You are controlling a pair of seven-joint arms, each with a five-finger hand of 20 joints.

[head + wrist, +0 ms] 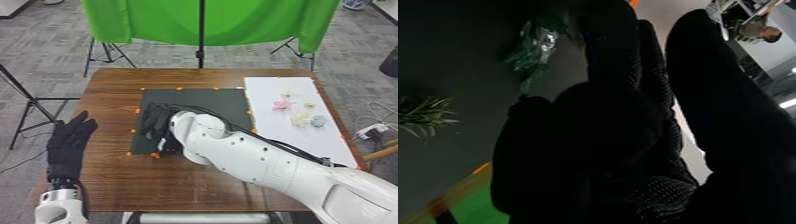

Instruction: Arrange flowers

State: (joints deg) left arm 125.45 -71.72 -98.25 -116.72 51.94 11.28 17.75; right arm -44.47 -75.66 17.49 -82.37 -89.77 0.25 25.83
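The left hand (69, 145) is located over the left side of the brown wooden table (111, 192), well apart from the dark mat (200, 96). Its fingers are extended and spread, directed away from the robot, and it has hold of nothing. The right arm (258, 159) enters from the near right corner and crosses the table, with the right hand (158, 122) positioned at the left part of the mat. The right hand is mostly closed; whether it has hold of anything cannot be told. Five flower heads are located on the white sheet (311, 147) to the right of the mat. The pink flower (282, 104) is the leftmost; a small pale flower (286, 94) is just beyond it, and a small yellowish flower (309, 105) is to its right. Nearer the robot, the cream flower (300, 119) and the pale blue flower (318, 120) are side by side. In the right wrist view, a green leafy item (538, 47) with shiny, transparent-looking parts is seen near the right hand; contact between them cannot be determined. A spiky green sprig (426, 114) is seen against the mat, apart from the hand. Orange markers (179, 88) are set along the mat's edges. A green cloth (213, 25) hangs beyond the table.
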